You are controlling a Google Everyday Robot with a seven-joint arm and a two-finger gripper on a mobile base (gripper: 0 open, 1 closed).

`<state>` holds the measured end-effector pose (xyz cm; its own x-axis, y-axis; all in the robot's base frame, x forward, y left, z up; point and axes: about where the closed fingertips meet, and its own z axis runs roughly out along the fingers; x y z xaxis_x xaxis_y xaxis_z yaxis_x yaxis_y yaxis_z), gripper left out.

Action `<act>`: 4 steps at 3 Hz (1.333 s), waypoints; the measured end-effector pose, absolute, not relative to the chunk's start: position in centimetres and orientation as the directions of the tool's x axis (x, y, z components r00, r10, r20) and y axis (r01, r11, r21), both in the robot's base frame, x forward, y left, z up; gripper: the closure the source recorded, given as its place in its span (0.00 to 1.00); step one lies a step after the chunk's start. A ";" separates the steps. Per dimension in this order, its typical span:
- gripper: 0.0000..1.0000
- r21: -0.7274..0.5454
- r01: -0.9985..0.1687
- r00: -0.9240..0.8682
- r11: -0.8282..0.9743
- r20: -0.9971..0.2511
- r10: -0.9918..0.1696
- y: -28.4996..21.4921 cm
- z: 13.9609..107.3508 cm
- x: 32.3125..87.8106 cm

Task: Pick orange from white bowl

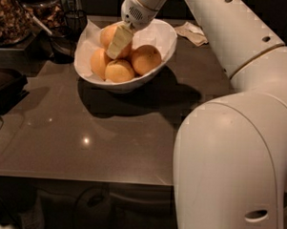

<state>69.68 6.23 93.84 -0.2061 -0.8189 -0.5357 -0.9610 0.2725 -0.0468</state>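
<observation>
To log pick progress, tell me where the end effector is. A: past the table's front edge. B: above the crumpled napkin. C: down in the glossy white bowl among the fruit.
C: the end effector sits low inside the large glossy white bowl, at the pile of fruit, close beside the round deep-orange orange.

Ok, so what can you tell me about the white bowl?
The bowl is big, white and shiny, with a slanted, uneven rim. It looks like ceramic, and white paper lines it. It sits upright on the dark table, toward the back. Four round fruits lie in it, with the orange on the right. The gripper hangs inside it among the fruits.
</observation>
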 end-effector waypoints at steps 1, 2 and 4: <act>0.65 -0.007 -0.958 -0.234 0.285 -0.553 -0.799 5.9 93.5 69.7; 0.87 -0.007 -0.958 -0.234 0.285 -0.554 -0.799 5.9 93.6 69.7; 1.00 -0.024 -0.955 -0.214 0.297 -0.638 -0.740 6.5 97.3 68.3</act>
<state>68.34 6.54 97.29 -0.2143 -0.7400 -0.6375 -0.9545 0.2972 -0.0241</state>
